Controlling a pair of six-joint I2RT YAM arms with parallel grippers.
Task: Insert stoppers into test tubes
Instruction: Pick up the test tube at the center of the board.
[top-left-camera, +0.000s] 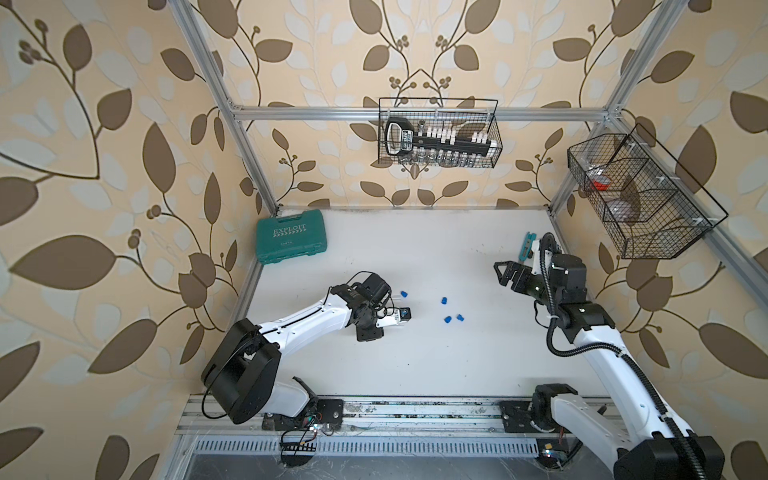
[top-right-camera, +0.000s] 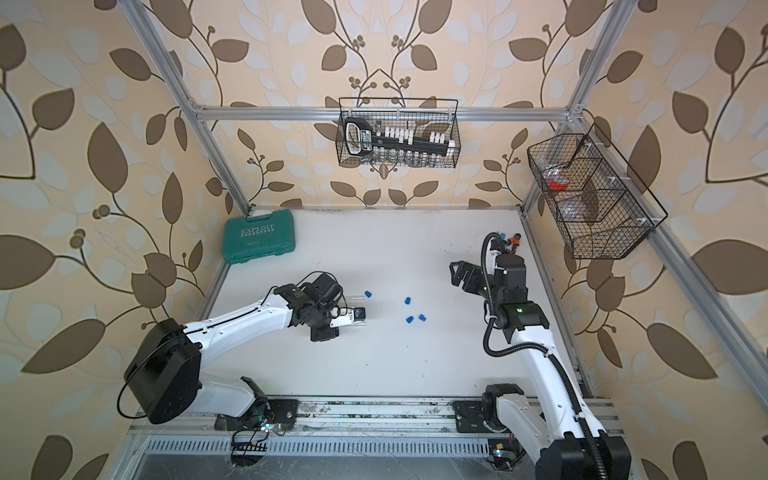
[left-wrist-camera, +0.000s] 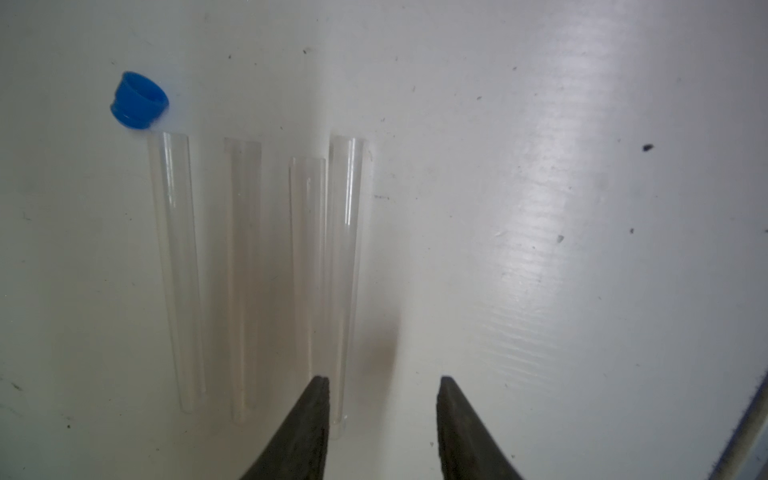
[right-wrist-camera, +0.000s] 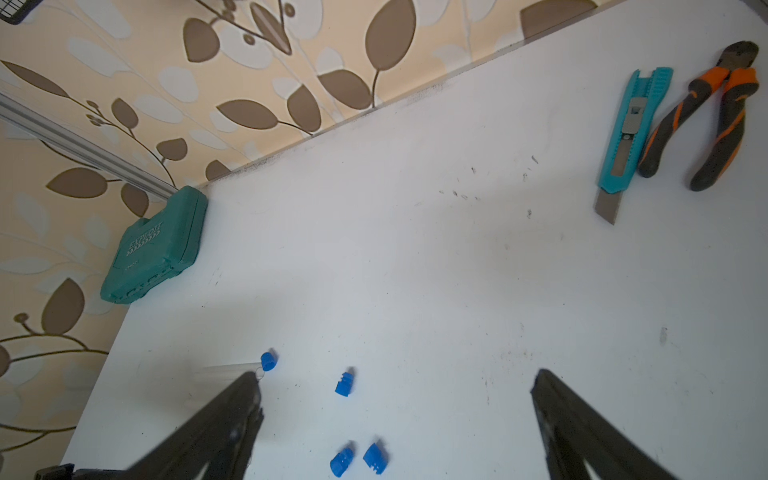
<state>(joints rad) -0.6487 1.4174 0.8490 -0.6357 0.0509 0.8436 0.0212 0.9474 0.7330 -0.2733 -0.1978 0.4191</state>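
Note:
Several clear test tubes lie side by side on the white table, seen in the left wrist view: one, another, and a touching pair. My left gripper hangs over their rounded ends, jaws apart; the end of the last tube lies just inside one finger, and nothing is clamped. One blue stopper rests at the tubes' mouths. Three more stoppers lie mid-table. My right gripper is wide open and empty, raised to their right.
A green tool case sits at the back left. A teal utility knife and orange pliers lie at the back right. Wire baskets hang on the back wall and right wall.

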